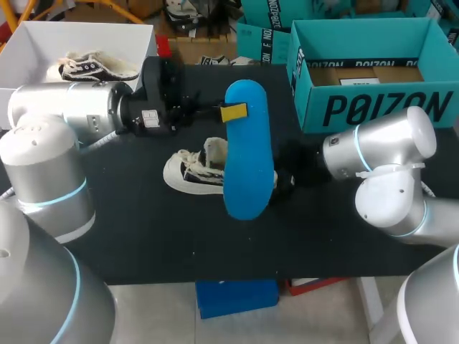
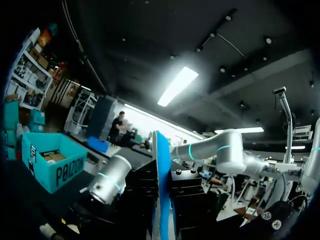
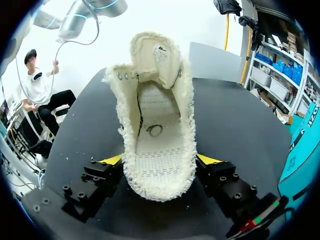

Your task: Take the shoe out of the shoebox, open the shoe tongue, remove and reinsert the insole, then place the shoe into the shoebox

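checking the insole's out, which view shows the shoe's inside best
The right wrist view: it looks straight into the open shoe. The head view shows its outside, partly behind the blue insole. The left wrist view misses it.

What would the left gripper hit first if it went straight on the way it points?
Past the blue insole it grips, the way looks free: its wrist view shows the right arm's silver joint and the teal shoebox off to one side. Depth is unclear; that joint is the likeliest contact.
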`<act>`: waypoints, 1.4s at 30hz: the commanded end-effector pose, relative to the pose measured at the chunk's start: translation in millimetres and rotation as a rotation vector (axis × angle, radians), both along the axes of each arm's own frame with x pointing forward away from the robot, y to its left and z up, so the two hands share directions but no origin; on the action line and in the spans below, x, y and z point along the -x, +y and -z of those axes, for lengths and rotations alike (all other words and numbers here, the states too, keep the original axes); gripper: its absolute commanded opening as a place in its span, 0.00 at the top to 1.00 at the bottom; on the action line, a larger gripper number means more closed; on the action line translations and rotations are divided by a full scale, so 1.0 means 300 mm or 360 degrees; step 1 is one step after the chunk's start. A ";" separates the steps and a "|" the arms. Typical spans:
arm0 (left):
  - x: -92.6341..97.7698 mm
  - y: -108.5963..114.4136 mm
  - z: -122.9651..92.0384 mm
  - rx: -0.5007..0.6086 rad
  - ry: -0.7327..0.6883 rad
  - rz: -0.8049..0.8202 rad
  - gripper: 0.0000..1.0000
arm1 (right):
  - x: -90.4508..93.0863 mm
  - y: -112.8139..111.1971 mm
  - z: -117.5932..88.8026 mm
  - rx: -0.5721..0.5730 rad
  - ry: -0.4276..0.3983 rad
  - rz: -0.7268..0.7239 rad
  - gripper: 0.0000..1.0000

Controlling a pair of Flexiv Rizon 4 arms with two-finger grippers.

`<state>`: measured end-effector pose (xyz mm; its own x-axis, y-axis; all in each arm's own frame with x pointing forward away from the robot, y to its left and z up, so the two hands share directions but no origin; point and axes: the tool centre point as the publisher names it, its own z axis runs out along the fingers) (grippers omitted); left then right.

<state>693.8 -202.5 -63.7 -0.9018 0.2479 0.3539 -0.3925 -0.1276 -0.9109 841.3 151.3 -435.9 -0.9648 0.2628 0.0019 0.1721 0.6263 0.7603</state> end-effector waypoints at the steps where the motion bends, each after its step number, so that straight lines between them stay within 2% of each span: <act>1: 0.032 0.003 -0.017 -0.0031 0.0017 -0.0143 1.00 | -0.002 0.004 0.013 0.0002 -0.0001 0.0004 1.00; 12: 0.038 0.011 -0.073 -0.0028 -0.0016 -0.0195 1.00 | -0.002 0.004 0.013 0.0002 -0.0001 0.0004 1.00; 25: 0.016 0.007 -0.069 -0.0022 -0.0004 -0.0230 1.00 | -0.001 0.003 0.013 0.0007 0.0001 0.0011 1.00; 26: 0.016 0.007 -0.069 -0.0022 -0.0004 -0.0230 1.00 | -0.001 0.001 0.013 0.0020 0.0005 0.0013 0.84; 27: 0.016 0.007 -0.069 -0.0022 -0.0004 -0.0230 1.00 | -0.004 -0.003 0.012 0.0045 0.0006 0.0010 0.00; 35: 0.016 0.007 -0.069 -0.0022 -0.0004 -0.0230 1.00 | -0.029 -0.055 -0.060 0.0270 0.0044 -0.0062 0.00; 42: 0.016 0.007 -0.069 -0.0022 -0.0004 -0.0230 1.00 | -0.036 -0.067 -0.130 0.0539 0.0177 -0.0199 0.00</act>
